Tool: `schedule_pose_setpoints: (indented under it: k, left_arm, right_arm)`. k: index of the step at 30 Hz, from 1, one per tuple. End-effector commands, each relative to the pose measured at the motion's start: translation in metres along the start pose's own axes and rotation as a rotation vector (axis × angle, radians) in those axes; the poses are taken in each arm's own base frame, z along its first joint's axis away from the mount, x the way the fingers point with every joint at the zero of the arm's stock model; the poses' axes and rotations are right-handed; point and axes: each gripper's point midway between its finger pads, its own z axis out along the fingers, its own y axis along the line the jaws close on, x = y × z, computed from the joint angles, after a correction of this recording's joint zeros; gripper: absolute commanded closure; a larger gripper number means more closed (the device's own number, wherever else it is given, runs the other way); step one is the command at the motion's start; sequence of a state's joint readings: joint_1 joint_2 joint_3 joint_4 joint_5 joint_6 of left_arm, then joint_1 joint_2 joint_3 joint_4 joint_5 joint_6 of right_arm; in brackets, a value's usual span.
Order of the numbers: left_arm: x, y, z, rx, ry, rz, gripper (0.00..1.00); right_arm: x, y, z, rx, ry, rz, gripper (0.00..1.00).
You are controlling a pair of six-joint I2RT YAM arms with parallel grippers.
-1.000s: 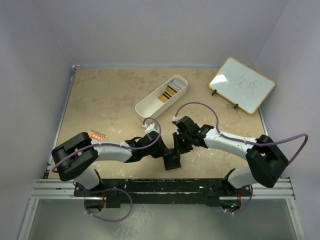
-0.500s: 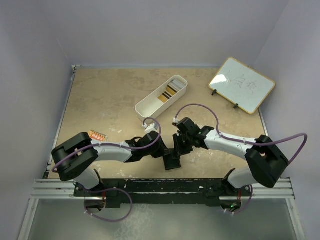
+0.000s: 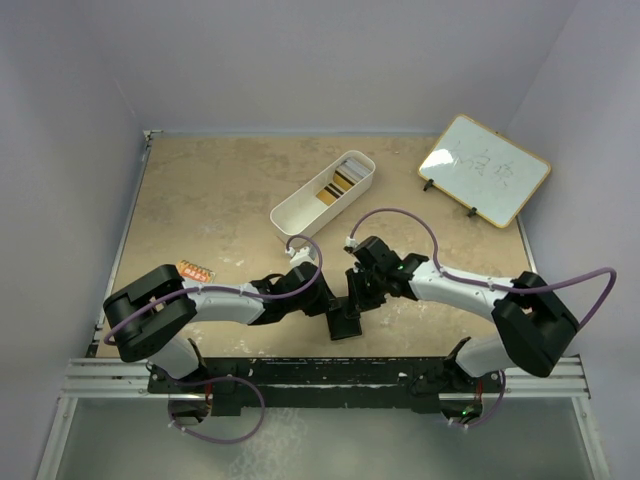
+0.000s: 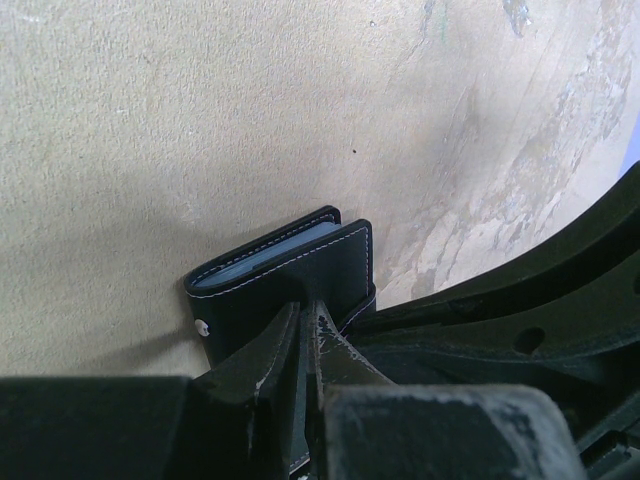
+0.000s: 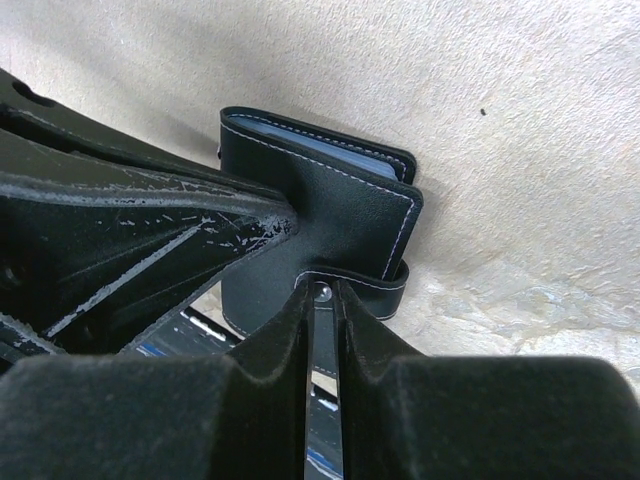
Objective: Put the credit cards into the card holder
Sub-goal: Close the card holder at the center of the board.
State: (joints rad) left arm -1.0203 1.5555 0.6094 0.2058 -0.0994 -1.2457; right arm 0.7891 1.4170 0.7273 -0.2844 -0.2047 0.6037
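The left hand (image 4: 305, 318) is clamping the card holder (image 4: 285, 268) steady. The right hand (image 5: 322, 300) is pinching its snap tab (image 5: 352, 280), likely to open it.

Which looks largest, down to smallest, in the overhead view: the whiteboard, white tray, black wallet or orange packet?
1. whiteboard
2. white tray
3. black wallet
4. orange packet

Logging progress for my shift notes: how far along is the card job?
Done: nothing visible; the credit cards lie in the white tray. In hand: the left gripper and right gripper both pinch the folded black card holder. Left: moving cards into it.
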Motion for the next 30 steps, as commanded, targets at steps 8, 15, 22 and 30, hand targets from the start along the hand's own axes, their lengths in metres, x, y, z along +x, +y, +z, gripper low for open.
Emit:
schedule_pose_setpoints:
  k: [8, 15, 22, 30]
  left_arm:
    - [0.002, 0.014, 0.005, -0.044, 0.002, -0.005, 0.97]
    - [0.002, 0.013, 0.005, -0.042, 0.005, -0.006, 0.97]
    - [0.002, 0.014, 0.005, -0.043, 0.004, -0.01, 0.97]
    - [0.003, 0.018, 0.002, -0.049, 0.005, -0.012, 0.97]
  right_arm:
    - [0.024, -0.007, 0.004, 0.029, 0.051, -0.017, 0.88]
    - [0.029, -0.014, 0.005, 0.09, 0.057, -0.035, 0.89]
    - [0.035, -0.027, 0.012, 0.161, 0.081, -0.021, 0.89]
    - [0.048, -0.051, 0.024, 0.284, 0.158, -0.015, 0.9]
